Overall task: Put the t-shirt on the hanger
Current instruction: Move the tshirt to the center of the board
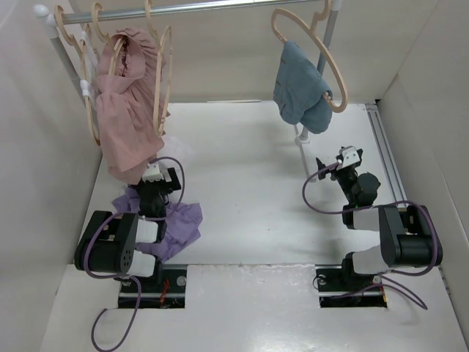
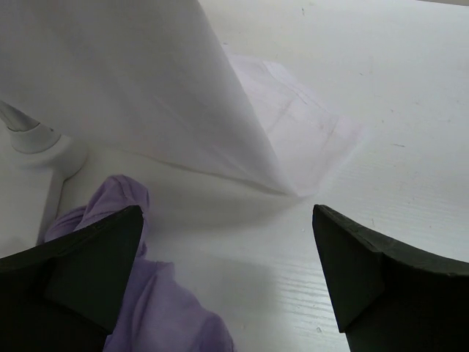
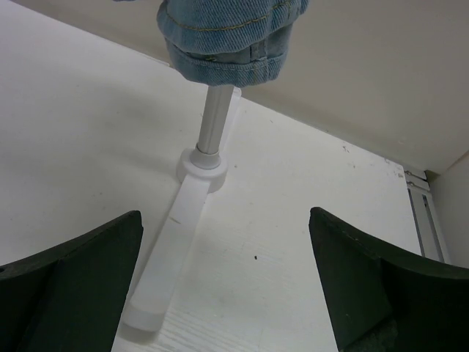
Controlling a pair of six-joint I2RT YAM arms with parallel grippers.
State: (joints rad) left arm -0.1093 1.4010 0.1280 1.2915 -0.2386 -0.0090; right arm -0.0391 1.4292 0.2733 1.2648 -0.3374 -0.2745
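The lavender t-shirt [image 1: 176,226] lies crumpled on the table at the front left, partly under my left arm. In the left wrist view it [image 2: 143,312] lies at the lower left, beside the left finger. My left gripper [image 1: 163,178] [image 2: 227,257] is open and empty, low over the table just behind the t-shirt, under the hem of the pink garment. An empty pale wooden hanger [image 1: 89,110] hangs at the left end of the rail. My right gripper [image 1: 330,165] [image 3: 226,271] is open and empty over bare table at the right.
A dusty-pink garment [image 1: 128,110] hangs on a hanger at the left, its hem near my left gripper [image 2: 110,73]. A blue-grey garment [image 1: 300,92] [image 3: 231,37] hangs at the right. The rack's right post [image 3: 211,125] and foot [image 3: 172,257] stand ahead of my right gripper.
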